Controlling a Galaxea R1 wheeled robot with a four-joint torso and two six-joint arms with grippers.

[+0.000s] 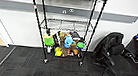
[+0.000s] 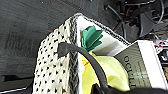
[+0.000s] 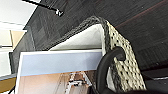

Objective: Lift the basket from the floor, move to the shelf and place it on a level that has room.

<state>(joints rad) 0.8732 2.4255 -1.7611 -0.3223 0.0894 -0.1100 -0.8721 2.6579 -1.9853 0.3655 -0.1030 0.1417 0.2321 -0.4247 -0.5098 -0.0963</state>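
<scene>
Writing: on the white box (image 2: 141, 66) in my left wrist view I read large dark letters, "OC" and then something I cannot make out.
Basket: the basket (image 2: 53, 67) is cream woven with dark flecks and a dark braided rim; both wrist views show it close up, with the dark carpet floor (image 2: 25, 30) behind it.
Basket contents: a green leafy top (image 2: 91, 37) on a yellow soft thing (image 2: 110, 72) beside the white box, seen from the left wrist; a large flat pale-blue box (image 3: 60, 62) from the right wrist.
Left jaws: a dark curved handle arches over the basket's rim; clamped or not, I cannot tell.
Right jaws: a dark curved handle (image 3: 108, 62) lies over the rim on the other side; likewise I cannot tell.
Shelf: the head view gives me the black wire shelf (image 1: 37, 22) against the wall, its second tier (image 1: 66, 25) bare, colourful items (image 1: 64, 44) lower down.
Beside it: a black office chair (image 1: 110, 52) stands to the shelf's right.
</scene>
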